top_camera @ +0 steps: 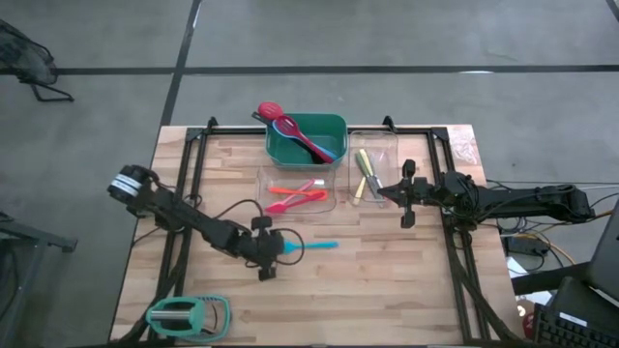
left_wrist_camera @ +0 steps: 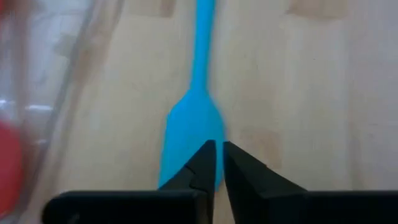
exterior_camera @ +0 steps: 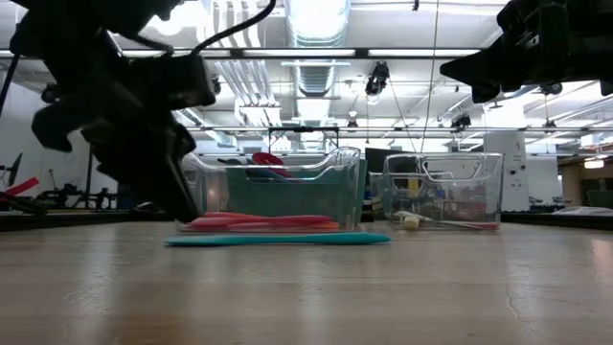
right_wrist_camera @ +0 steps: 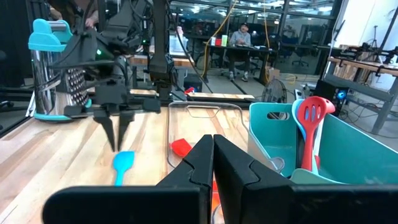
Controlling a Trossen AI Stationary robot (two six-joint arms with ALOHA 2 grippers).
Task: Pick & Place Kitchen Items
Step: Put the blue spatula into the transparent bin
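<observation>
A blue spatula [top_camera: 314, 246] lies flat on the wooden table, its blade toward the left and its handle toward the right. My left gripper [top_camera: 281, 248] hangs over the blade end, slanting down. Its fingers are shut, and the blade [left_wrist_camera: 193, 124] shows just beyond their tips. From the right wrist view the tips [right_wrist_camera: 117, 144] stand a little above the spatula [right_wrist_camera: 122, 165], with nothing between them. My right gripper [top_camera: 382, 193] waits shut and level above the right clear bin [top_camera: 372, 174].
A green bin [top_camera: 306, 140] at the far middle holds red, blue and pink utensils. A clear bin [top_camera: 295, 188] in front of it holds red, orange and pink ones, and the right clear bin holds yellow ones. A mint-green handled gadget [top_camera: 189, 314] lies at the near left.
</observation>
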